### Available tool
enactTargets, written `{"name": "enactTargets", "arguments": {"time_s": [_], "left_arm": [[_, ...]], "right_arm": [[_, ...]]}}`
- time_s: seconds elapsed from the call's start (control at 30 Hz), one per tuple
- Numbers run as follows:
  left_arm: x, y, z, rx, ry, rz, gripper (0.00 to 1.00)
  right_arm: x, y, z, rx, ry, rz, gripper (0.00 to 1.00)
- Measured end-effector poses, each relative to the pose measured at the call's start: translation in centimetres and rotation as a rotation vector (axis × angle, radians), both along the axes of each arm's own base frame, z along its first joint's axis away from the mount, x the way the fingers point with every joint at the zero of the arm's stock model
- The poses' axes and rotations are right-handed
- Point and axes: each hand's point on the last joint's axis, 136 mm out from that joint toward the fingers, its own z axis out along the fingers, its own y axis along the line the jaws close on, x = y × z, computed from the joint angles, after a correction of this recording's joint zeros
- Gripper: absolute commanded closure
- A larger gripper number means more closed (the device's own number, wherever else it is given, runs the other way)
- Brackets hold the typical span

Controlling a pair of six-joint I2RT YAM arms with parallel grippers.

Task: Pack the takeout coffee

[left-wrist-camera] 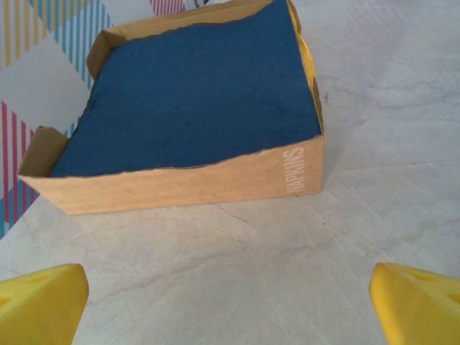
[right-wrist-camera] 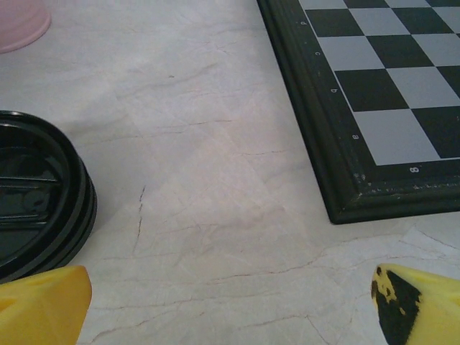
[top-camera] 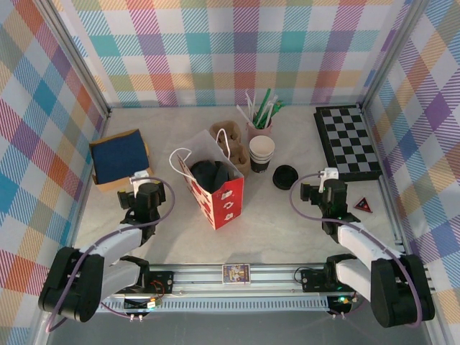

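**Moving both claws wide open, coffee sitting in the bag**

Holding the left claw (top-camera: 141, 181) spread to its widest and gripping nothing, low over the worktop (top-camera: 287, 230) at 9 o'clock from the red paper bag (top-camera: 219, 198). Holding the right claw (top-camera: 327, 180) just as wide and just as empty at 3 o'clock from that bag, well apart from it.

Spotting the takeout coffee (top-camera: 208, 175) down in the bag's open mouth at mid-worktop. Seeing just a dark round top there, with the cup's body hidden by the bag walls. Noting white cord handles looping over the bag's rim.

Facing, from the left wrist, a cardboard napkin box (left-wrist-camera: 187, 180) at 12 o'clock. Finding it filled with blue napkins and lying near the yellow fingertips (left-wrist-camera: 43, 305) but apart from them.

Facing, from the right wrist, bare marble straight ahead. Finding the loose black lid (right-wrist-camera: 36, 201) close at 9 o'clock, a chessboard (right-wrist-camera: 374, 86) at 1 o'clock and a pink cup (right-wrist-camera: 18, 21) at 11 o'clock.

Crowding the bag's far side:
- a cardboard cup carrier (top-camera: 228, 136) pressing up at 12 o'clock
- a stack of white paper cups (top-camera: 261, 152) at 1 o'clock
- the pink cup beyond that stack, holding straws

Noticing also a small red triangle (top-camera: 365, 205) at 3 o'clock from the right claw.
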Motion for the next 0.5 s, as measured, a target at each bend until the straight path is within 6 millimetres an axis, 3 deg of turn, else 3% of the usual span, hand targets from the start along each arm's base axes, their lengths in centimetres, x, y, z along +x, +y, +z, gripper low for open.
{"name": "enactTargets", "arguments": {"time_s": [0.5], "left_arm": [[4.1, -0.4, 0.1, -0.015, -0.019, -0.019, 0.00]], "right_arm": [[3.0, -0.5, 0.3, 0.031, -0.023, -0.006, 0.00]]}}
